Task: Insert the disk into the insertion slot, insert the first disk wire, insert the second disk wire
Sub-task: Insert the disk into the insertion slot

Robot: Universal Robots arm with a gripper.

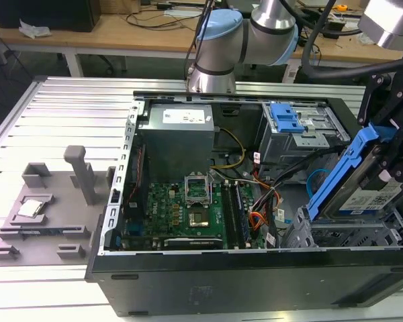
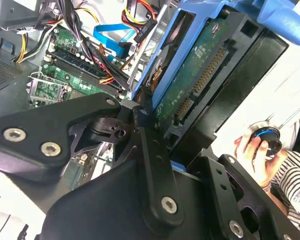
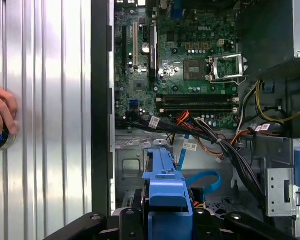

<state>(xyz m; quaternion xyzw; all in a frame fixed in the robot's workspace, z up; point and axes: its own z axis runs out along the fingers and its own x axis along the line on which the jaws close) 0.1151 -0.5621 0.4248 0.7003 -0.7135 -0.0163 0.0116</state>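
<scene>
Metal and circuit board make up the disk (image 1: 368,196), so it likely handles as a dense, rigid block, heavy for its size. It should not sag, but it would take a knock badly. In the second wrist view its underside (image 2: 202,67) shows a bare green board and a row of connector pins, probably the parts most easily damaged. The blue plastic carrier round it looks smooth and a little springy. The safest hold is therefore across the long side edges, clear of the board and pins.

The gripper (image 1: 393,159) sits at the exterior view's right edge, about mid-height. Its black fingers (image 2: 237,92) are closed against opposite sides of the disk, pinching it through the carrier with no gap to be seen. The disk hangs steeply tilted, its label facing the exterior camera. Its lower end is just above the insertion slot (image 1: 339,235) in the silvery cage at the lower right of the exterior view, and it is not yet inside. Loose wires lie near the cage.
</scene>
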